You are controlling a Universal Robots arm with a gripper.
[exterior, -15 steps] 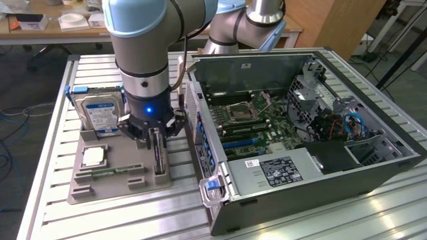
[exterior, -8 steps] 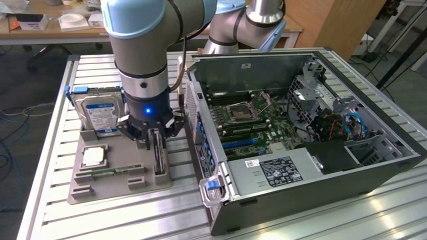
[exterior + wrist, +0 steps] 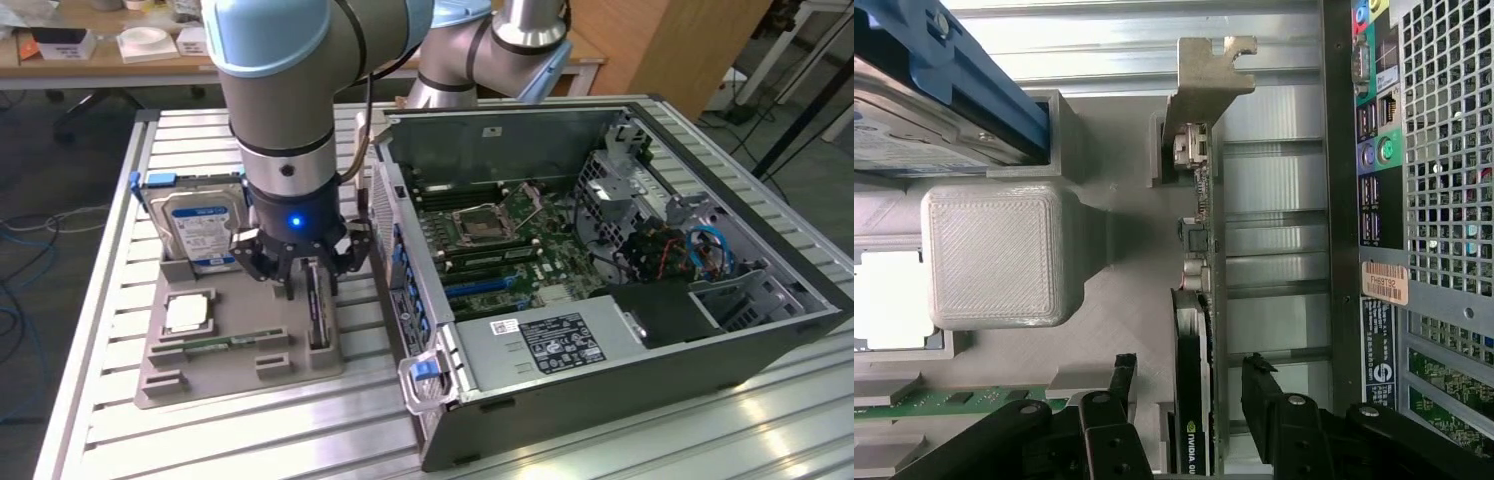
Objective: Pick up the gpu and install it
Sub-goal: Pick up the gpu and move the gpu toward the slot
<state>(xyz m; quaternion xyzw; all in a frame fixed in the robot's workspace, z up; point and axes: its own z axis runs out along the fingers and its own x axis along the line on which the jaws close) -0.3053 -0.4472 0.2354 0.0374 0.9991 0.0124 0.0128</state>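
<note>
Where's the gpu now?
In the exterior view, the gpu stands on edge in the grey holder left of the computer case, straddled by the open end effector.

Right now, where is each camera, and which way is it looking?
Exterior view: up high off the arm, looking down on the tray and open case; the arm and jaws show.
Wrist view: on the wrist, looking down past the open jaws, which straddle the gpu.
Both share: gpu, hard drive, tray, case.

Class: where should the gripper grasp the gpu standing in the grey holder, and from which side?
Probably from above, pinching the gpu across its flat faces near mid-length, away from the metal bracket: it stands on edge, thin, in the grey holder, top edge free.
</note>
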